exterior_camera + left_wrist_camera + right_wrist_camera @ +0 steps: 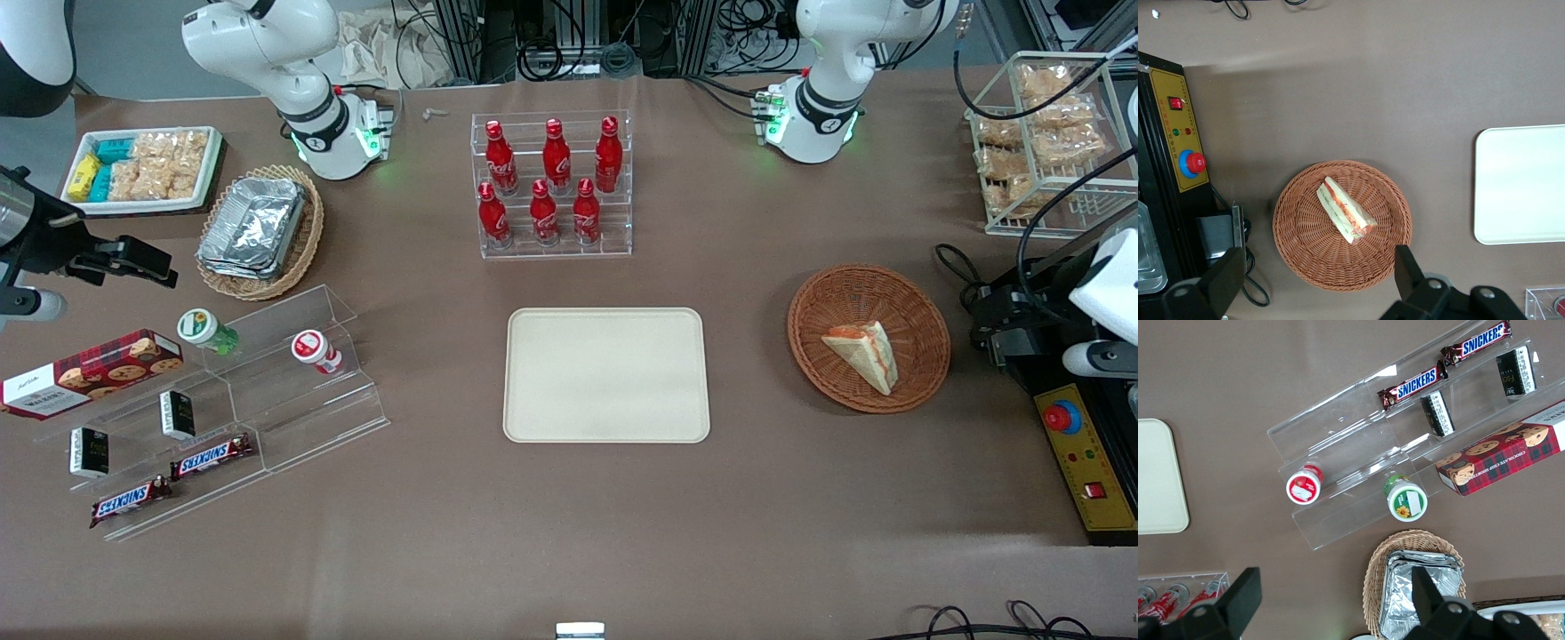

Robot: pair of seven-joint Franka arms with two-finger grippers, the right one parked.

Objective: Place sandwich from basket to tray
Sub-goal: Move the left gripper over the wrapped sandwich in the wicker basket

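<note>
The brown table takes up the whole scene, and on it, about in the middle, lies the cream tray, flat and bare. Farther from the front camera than the tray stands a clear rack of red bottles. Toward the parked arm's end there is a stepped clear display with chocolate bars on it and a red cookie box resting at its edge, and farther back from it a tan oval basket with foil containers.

Toward the working arm's end, well apart from the tray, sits the round reddish-brown basket. The sandwich lies inside it on the woven bottom, a pale wedge with its orange and green filling edge showing; in the wrist view it sits close to the middle of the basket, the sandwich lying on a slant.

The gripper hangs above the basket, touching nothing, its two dark fingers spread wide, one on each side of the basket's rim
</note>
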